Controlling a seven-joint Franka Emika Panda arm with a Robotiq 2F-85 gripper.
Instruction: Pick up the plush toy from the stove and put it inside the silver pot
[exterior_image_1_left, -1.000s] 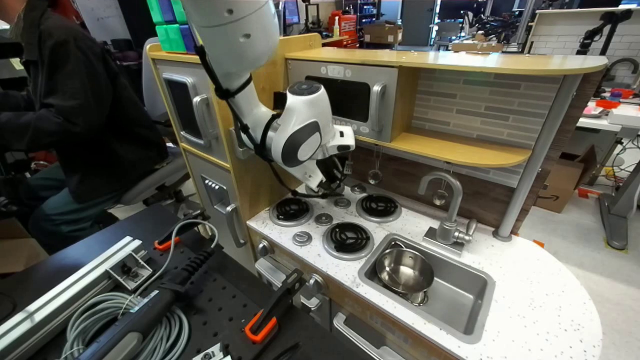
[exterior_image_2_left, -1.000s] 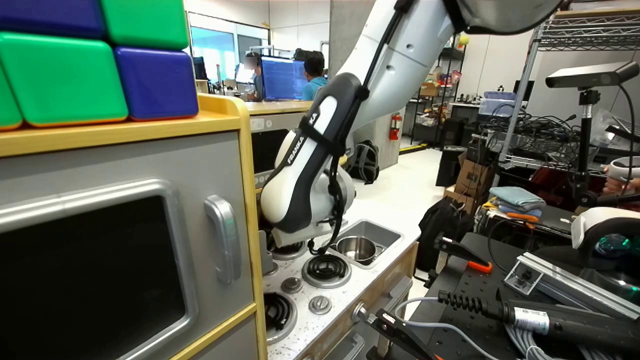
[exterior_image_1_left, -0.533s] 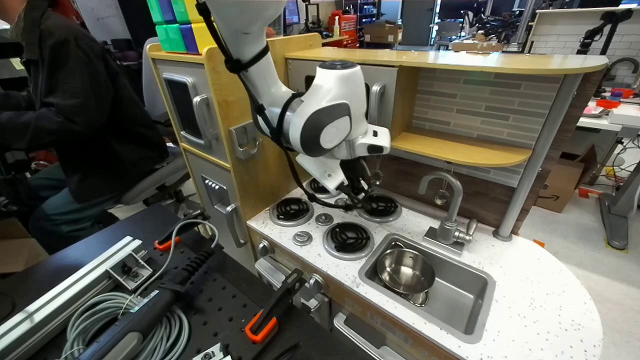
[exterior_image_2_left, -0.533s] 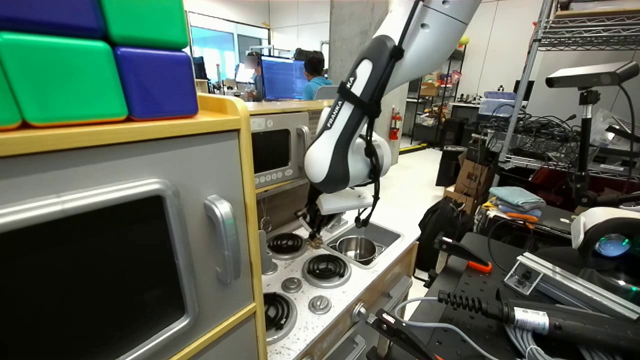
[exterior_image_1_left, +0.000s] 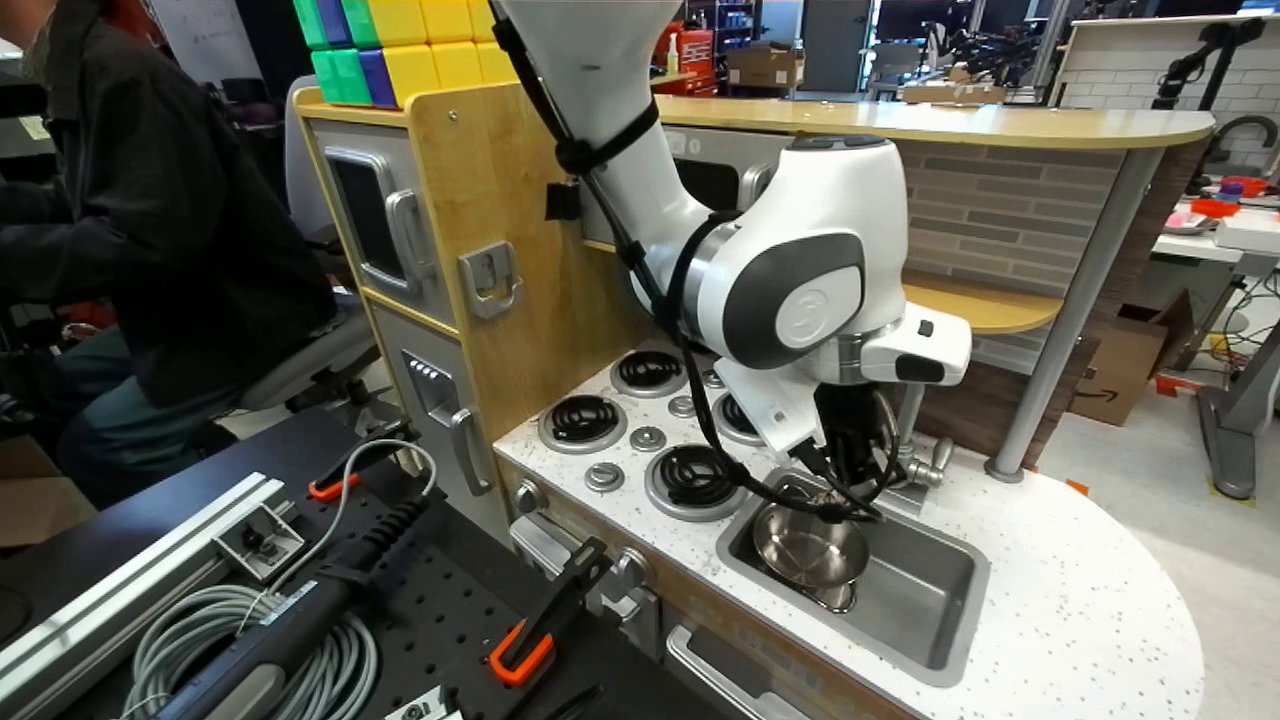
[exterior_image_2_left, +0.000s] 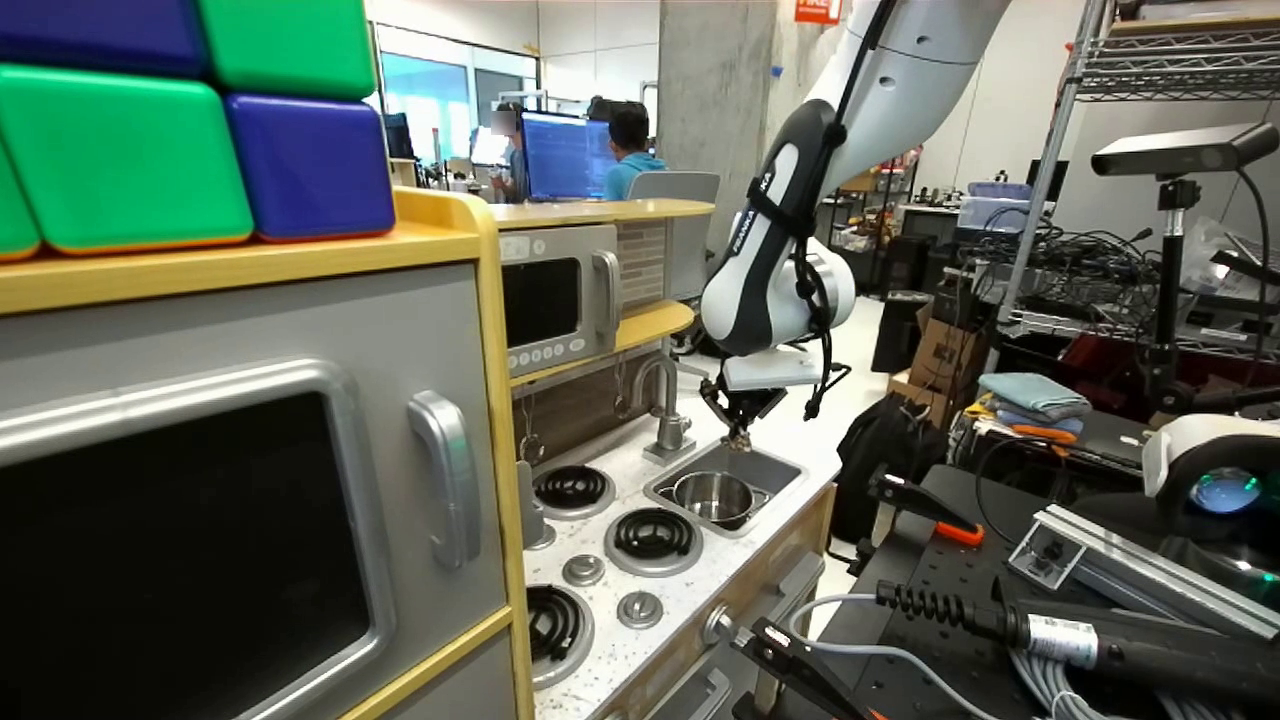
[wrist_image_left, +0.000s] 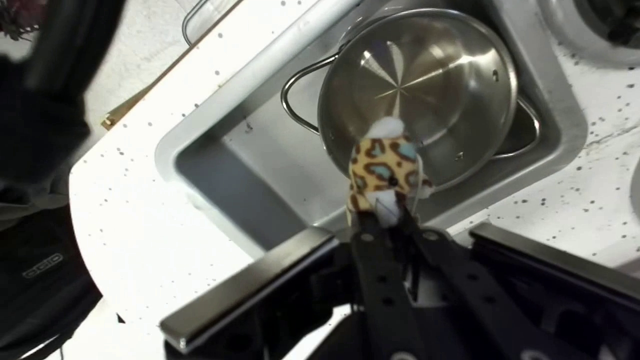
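The plush toy (wrist_image_left: 380, 162), yellow with brown and teal spots and white tufts, is held in my gripper (wrist_image_left: 387, 217). The fingers are shut on its near end, and it hangs downward. In an exterior view the toy (exterior_image_2_left: 738, 442) hangs below my gripper (exterior_image_2_left: 742, 408) above the far part of the sink. The silver pot (wrist_image_left: 450, 85) stands upright in the sink with its hollow bare. In the wrist view the toy overlaps the pot's near rim. The pot also shows in both exterior views (exterior_image_1_left: 805, 555) (exterior_image_2_left: 712, 495). The stove (exterior_image_1_left: 622, 505) holds only its burners and knobs.
The grey sink basin (exterior_image_1_left: 930, 600) surrounds the pot. A faucet (exterior_image_2_left: 668, 410) stands behind the sink, close to my gripper. A wooden shelf (exterior_image_1_left: 990, 303) and microwave (exterior_image_2_left: 560, 300) are above the back of the counter. Black clamps (exterior_image_1_left: 560, 600) grip the front edge.
My arm has swung from over the back burners, past the stove's edge, to above the sink, carrying the plush toy. The pot has not moved.
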